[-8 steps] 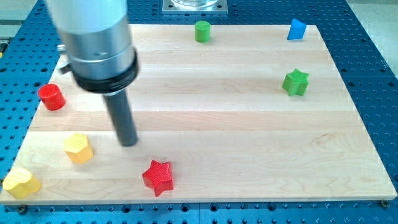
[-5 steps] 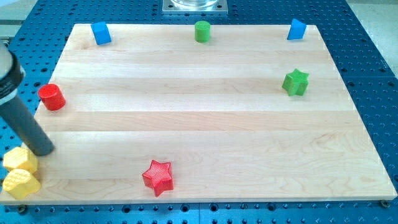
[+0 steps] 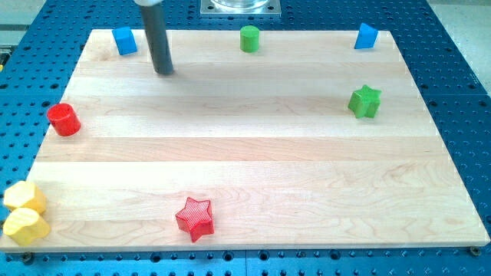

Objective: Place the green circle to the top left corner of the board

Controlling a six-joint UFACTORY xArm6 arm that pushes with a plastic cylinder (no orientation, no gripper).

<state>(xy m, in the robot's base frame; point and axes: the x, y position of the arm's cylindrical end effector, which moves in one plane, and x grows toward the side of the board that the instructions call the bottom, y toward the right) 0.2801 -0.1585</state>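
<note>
The green circle [image 3: 249,38] stands at the top edge of the wooden board [image 3: 253,138], near the middle. My tip [image 3: 163,71] rests on the board near the top left, well to the left of the green circle and just right of and below a blue block [image 3: 124,41]. The tip touches no block.
A second blue block [image 3: 367,36] sits at the top right. A green star [image 3: 365,101] is at the right. A red cylinder [image 3: 64,119] is at the left edge. A red star [image 3: 195,218] is at the bottom. Two yellow blocks [image 3: 24,211] sit at the bottom left corner.
The rod pushed one yellow block down-left against the other, then swung from the left edge up to the top left of the board.
</note>
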